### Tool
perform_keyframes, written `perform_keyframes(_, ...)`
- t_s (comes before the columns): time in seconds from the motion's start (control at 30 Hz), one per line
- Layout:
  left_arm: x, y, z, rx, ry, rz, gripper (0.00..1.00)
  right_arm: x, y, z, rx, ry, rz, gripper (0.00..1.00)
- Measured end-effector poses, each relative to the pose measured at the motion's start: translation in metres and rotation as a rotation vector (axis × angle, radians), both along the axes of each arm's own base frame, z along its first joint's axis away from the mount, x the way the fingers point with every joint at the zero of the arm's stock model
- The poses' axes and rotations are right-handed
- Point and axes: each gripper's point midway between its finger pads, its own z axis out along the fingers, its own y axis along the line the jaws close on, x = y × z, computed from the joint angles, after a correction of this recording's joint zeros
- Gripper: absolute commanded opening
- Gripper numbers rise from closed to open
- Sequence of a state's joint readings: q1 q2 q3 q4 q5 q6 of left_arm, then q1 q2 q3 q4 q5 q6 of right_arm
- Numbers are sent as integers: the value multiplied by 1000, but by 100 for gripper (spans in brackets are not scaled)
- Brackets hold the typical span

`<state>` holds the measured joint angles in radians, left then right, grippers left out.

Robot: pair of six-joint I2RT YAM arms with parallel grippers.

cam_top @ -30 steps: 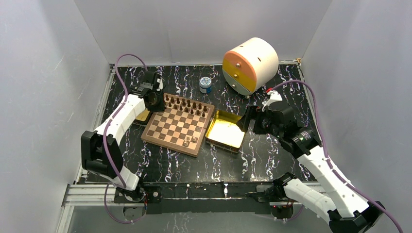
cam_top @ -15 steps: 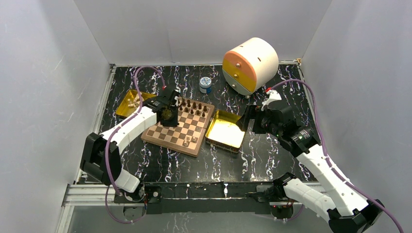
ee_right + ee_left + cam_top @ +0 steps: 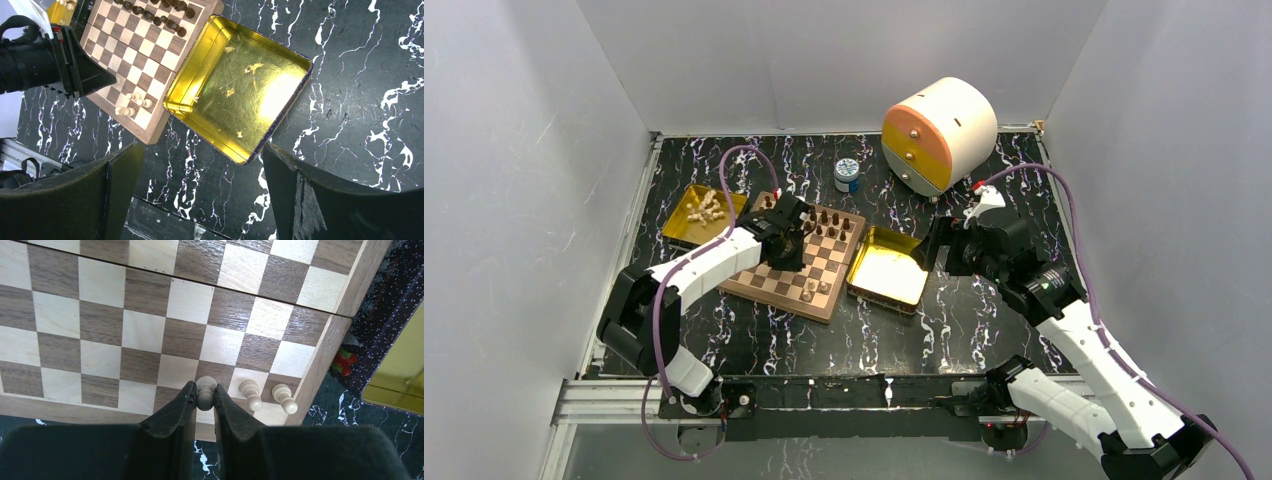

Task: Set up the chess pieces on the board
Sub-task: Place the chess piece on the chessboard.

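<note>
L wrist cam: left claw (image 3: pixel 204 396) is pinching a pale pawn (image 3: pixel 205 391) by the head, fingers tight on both sides. Under it is the board (image 3: pixel 145 330), second row from the near edge. Two standing pale pieces (image 3: pixel 251 394) are in the same row, just right of the held one, toward the board's right corner. Can't tell from here whether the pawn's foot touches the board. A strip of gold tray (image 3: pixel 400 375) shows past the board's right side.

R wrist cam: right claw (image 3: pixel 200 165) is spread wide, hanging over that tray and the black marbled counter (image 3: pixel 350 125), right of the board. Seen here, not on the L cam: the tray's whole inside, bare gold w/ a few flecks, and the dark pieces (image 3: pixel 160 15) lined along the board's far rows.

Top cam: view w/ both arms. The left arm reaches in over the board's left half. A second gold tray (image 3: pixel 682 228) sits off the board's far-left corner, holding loose pale chessmen (image 3: pixel 707 207). A cream-and-orange drum (image 3: pixel 939 130) and a small jar (image 3: pixel 847 175) stand beyond the board's far side.
</note>
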<state>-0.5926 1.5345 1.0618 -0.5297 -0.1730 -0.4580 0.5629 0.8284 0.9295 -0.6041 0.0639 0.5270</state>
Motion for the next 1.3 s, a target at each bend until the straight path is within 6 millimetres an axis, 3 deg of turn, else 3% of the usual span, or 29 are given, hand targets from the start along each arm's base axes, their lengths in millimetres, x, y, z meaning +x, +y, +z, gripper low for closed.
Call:
perform_keyframes(0.53,-10,-6,-21,22,46,-2,15,0,0,1,1,-2,0,99)
perform_keyframes(1.3,-12,-8,-24,27,54,-7,22,-1,0,-1,1,-1,0,99)
